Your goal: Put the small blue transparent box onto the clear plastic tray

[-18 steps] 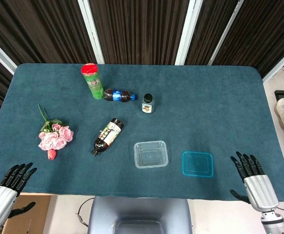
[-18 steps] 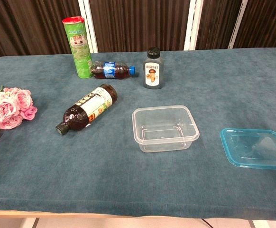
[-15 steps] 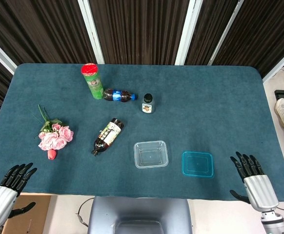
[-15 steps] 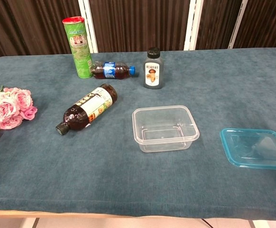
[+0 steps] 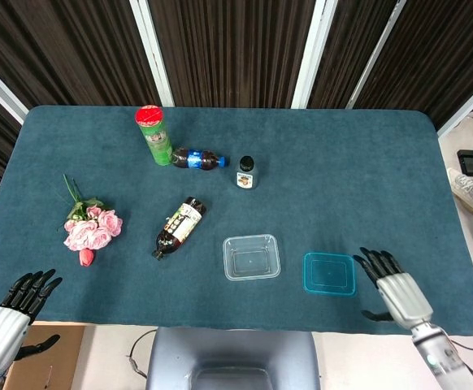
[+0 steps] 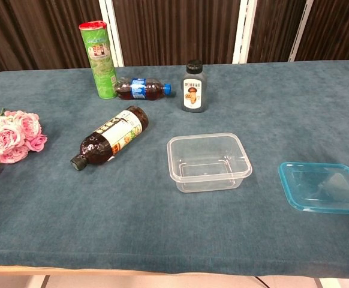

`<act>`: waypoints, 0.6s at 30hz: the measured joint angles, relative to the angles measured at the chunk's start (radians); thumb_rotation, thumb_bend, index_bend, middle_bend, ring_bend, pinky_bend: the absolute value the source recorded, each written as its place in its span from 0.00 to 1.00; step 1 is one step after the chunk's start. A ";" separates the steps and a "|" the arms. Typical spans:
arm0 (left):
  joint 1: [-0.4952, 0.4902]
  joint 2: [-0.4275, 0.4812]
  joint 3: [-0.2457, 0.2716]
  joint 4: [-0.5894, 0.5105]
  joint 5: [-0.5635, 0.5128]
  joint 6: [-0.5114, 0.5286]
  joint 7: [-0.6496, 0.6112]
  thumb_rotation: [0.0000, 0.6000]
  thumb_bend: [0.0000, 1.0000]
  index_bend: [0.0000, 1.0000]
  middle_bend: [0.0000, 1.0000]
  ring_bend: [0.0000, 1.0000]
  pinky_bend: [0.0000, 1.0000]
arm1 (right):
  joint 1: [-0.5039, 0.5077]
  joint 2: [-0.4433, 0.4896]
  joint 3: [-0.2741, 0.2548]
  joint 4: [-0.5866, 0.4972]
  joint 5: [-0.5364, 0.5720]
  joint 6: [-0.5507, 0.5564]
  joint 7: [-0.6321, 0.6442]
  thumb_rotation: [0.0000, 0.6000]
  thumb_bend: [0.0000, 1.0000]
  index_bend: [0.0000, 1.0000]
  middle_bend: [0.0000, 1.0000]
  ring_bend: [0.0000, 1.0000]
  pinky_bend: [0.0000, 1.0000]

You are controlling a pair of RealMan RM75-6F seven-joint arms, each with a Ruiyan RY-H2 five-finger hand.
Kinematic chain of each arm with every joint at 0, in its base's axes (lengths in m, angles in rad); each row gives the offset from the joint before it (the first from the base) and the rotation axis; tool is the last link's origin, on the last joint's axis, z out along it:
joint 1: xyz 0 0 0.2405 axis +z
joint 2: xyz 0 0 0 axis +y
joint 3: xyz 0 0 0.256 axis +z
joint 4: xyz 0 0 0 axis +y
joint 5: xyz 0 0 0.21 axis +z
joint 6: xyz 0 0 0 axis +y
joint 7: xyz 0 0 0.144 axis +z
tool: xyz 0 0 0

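Bench (image 5: 342, 162): broad, rounded corners, covered in dark teal napped cloth, matte.

Flowers (image 5: 90, 227): pink rose bunch with green stems, near the left edge, lying flat.

Chip can (image 5: 154, 134): green cylinder, red lid, upright toward the far edge, left of centre.

Sauce bottle (image 5: 180, 227): dark glass or plastic, pale label, on its side, black cap toward the near edge.

Cola bottle (image 5: 197, 159): small, dark liquid, blue label and cap, on its side just beside the chip can.

Jar (image 5: 245, 173): short dark bottle, black cap, upright, right of the cola bottle.

Tray (image 5: 251, 257): clear plastic, rectangular, rounded corners, shallow walls, near the near edge, centre.

Blue box (image 5: 329, 274): translucent aqua plastic, low, rectangular, rounded corners, thin raised rim; flat on the cloth just right of the tray, apart from it.

Right hand (image 5: 390, 286): silver back, black fingers spread apart, holding nothing, just right of the blue box near the near edge.

Left hand (image 5: 9, 313): fingers apart, empty, off the near left corner.
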 measured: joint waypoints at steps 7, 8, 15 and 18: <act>0.002 -0.005 0.004 -0.002 0.006 -0.003 0.019 1.00 0.43 0.00 0.02 0.02 0.10 | 0.165 0.002 0.066 -0.001 0.244 -0.344 -0.010 1.00 0.18 0.01 0.00 0.00 0.00; 0.002 -0.006 0.004 -0.002 0.007 -0.004 0.022 1.00 0.43 0.00 0.02 0.02 0.10 | 0.186 0.002 0.074 -0.002 0.279 -0.380 -0.014 1.00 0.18 0.03 0.00 0.00 0.00; 0.003 -0.006 0.004 -0.004 0.007 -0.003 0.024 1.00 0.43 0.00 0.02 0.02 0.10 | 0.283 0.010 0.105 -0.022 0.441 -0.464 -0.088 1.00 0.18 0.09 0.02 0.00 0.00; 0.003 -0.007 0.005 -0.002 0.010 -0.002 0.023 1.00 0.43 0.00 0.02 0.02 0.10 | 0.298 0.013 0.104 -0.035 0.469 -0.478 -0.099 1.00 0.18 0.09 0.02 0.00 0.00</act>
